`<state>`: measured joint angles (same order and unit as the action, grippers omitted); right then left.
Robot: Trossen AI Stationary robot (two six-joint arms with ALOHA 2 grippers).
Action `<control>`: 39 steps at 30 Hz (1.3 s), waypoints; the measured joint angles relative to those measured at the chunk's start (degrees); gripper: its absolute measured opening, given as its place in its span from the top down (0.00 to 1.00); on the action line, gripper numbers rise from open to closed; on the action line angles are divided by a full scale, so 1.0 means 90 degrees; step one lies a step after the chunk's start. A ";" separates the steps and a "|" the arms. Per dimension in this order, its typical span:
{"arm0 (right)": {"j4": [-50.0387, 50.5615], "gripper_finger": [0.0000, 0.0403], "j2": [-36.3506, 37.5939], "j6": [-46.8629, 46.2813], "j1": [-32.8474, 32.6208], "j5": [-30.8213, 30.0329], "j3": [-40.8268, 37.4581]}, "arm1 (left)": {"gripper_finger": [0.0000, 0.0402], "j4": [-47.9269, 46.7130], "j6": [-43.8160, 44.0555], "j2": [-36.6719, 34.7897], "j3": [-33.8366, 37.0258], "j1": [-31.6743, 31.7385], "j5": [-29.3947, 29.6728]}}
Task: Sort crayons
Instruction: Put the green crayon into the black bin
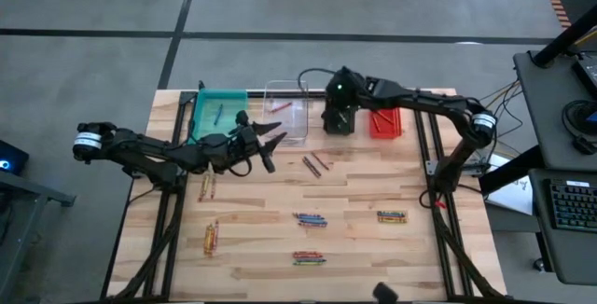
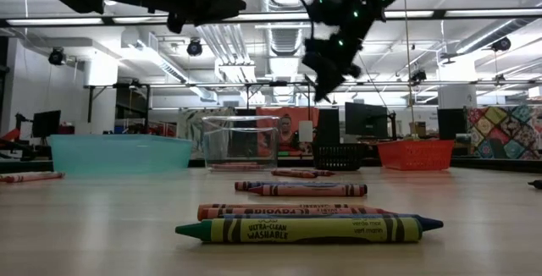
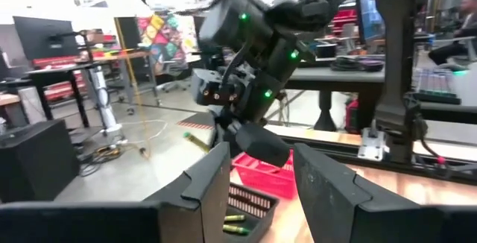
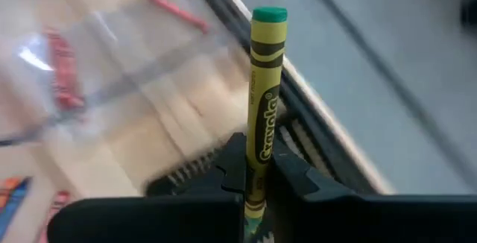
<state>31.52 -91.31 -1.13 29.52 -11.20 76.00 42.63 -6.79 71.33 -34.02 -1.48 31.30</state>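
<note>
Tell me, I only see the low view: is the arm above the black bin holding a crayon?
Observer: Yes. The right gripper is shut on a yellow crayon with a green tip.
Operator: What's inside the black bin?
Observer: Two yellowish crayons lie in the black bin.
Operator: And the other arm?
Observer: The left gripper is open and empty, by the clear bin.

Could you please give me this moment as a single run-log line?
right hand: shut on yellow-green crayon, above black bin | left hand: open, empty, near clear bin | crayons on table: unsorted
</note>
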 joint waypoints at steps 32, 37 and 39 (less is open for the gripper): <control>-0.2427 0.97 -0.0001 -0.1547 0.0668 0.1083 -0.2089 | 0.67 -0.0005 0.0027 0.0002 0.0000 0.0000 0.0032; -0.2332 0.97 -0.0277 -0.1561 0.0663 0.1119 -0.1813 | 0.67 0.0031 0.0029 0.0005 0.0000 0.0000 0.0032; -0.2161 0.97 -0.0504 -0.1526 0.0654 0.1143 -0.1593 | 0.67 0.0034 0.0033 0.0005 0.0000 0.0000 0.0030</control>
<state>12.06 -95.84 -14.86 35.41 -0.91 61.66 42.94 -6.49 71.37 -34.02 -1.48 31.57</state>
